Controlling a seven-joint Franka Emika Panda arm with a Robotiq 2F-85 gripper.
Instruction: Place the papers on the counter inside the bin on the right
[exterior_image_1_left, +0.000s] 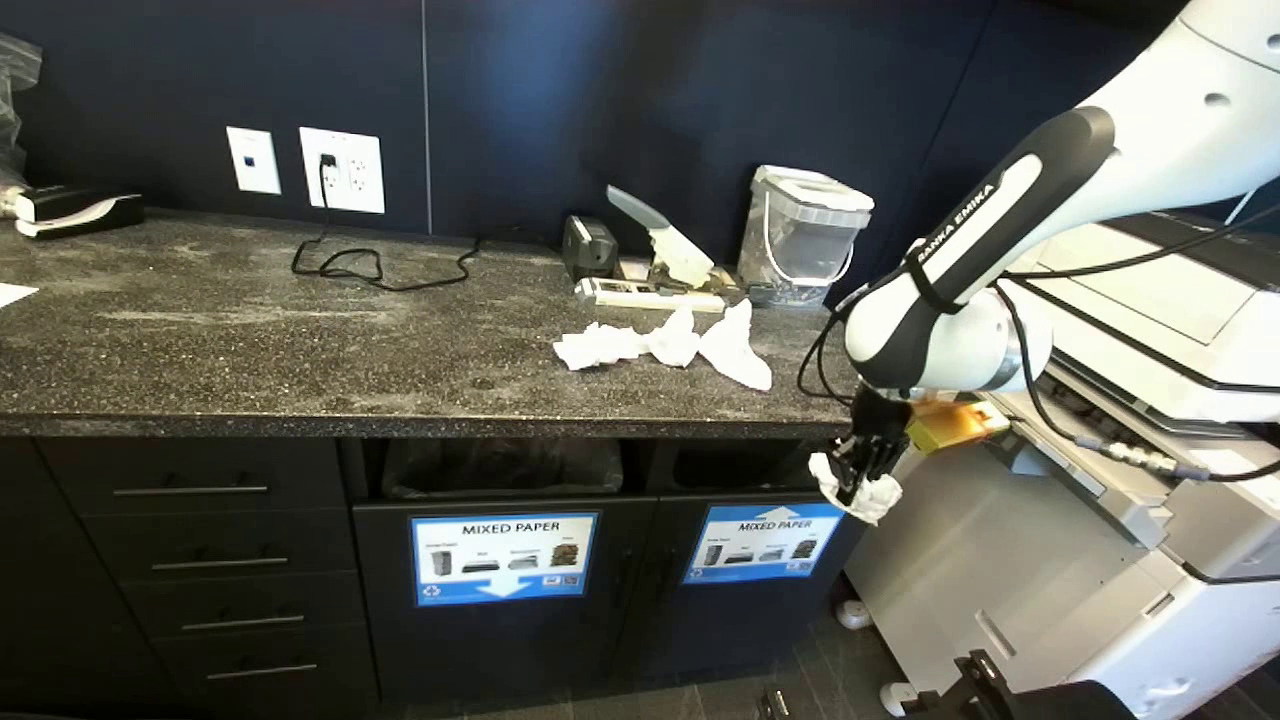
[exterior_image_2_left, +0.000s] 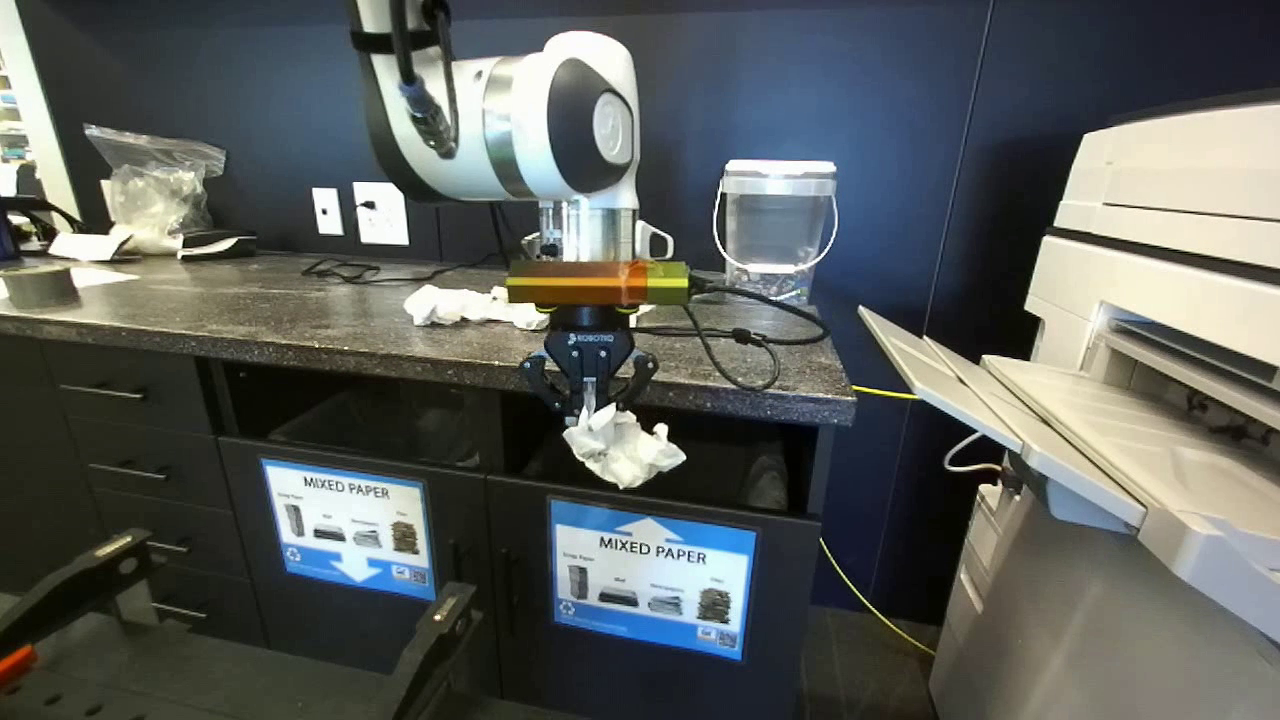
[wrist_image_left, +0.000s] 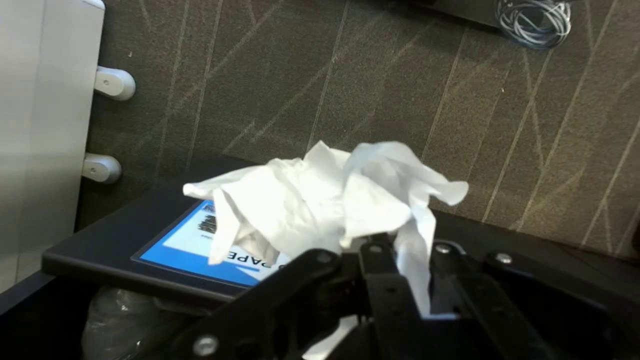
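Note:
My gripper (exterior_image_2_left: 590, 405) is shut on a crumpled white paper (exterior_image_2_left: 625, 455), which hangs below the fingertips. The held paper also shows in an exterior view (exterior_image_1_left: 875, 497) and in the wrist view (wrist_image_left: 310, 200). It is near the front of the right bin (exterior_image_2_left: 780, 565), whose panel has an up-arrow label. In the wrist view the paper overlaps the bin's labelled panel (wrist_image_left: 115, 260) and the floor. Three white papers lie in a row on the counter: a left one (exterior_image_1_left: 600, 346), a middle one (exterior_image_1_left: 673, 338) and a right one (exterior_image_1_left: 738, 348).
The left bin (exterior_image_2_left: 345, 620) stands beside the right one under the counter edge (exterior_image_1_left: 300, 424). Behind the papers are a paper cutter (exterior_image_1_left: 660, 240) and a clear bucket (exterior_image_1_left: 805, 225). A printer (exterior_image_2_left: 1150, 400) stands to the right. Cables (exterior_image_2_left: 735, 350) hang from the wrist.

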